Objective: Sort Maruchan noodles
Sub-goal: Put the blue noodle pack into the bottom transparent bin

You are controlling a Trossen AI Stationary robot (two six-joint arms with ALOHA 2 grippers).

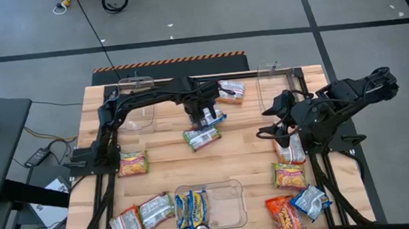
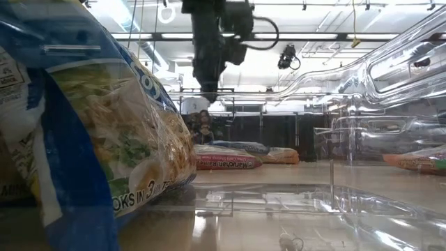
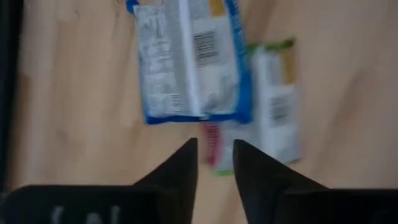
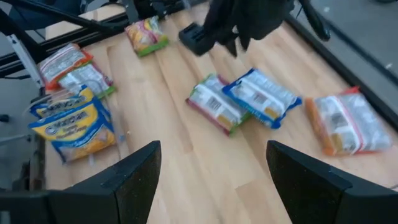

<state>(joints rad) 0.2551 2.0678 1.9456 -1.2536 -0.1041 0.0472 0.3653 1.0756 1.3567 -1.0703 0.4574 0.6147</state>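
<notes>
The left gripper [image 1: 206, 116] hangs over the middle of the table [image 1: 245, 152], its fingers [image 3: 180, 171] narrowly parted and empty, just above a blue-edged Maruchan packet [image 3: 189, 59] overlapping a green-and-pink packet [image 3: 273, 102]. The right gripper [image 1: 270, 118] waits at the right side, fingers wide, holding nothing. Other packets lie scattered; two blue-and-yellow ones [image 1: 192, 210] sit in the clear bin [image 1: 231, 201].

A blue packet [image 4: 262, 96] overlaps a green packet [image 4: 216, 104] on the bench [image 4: 186, 162], beyond the right end effector [image 4: 214, 177]'s spread fingers.
</notes>
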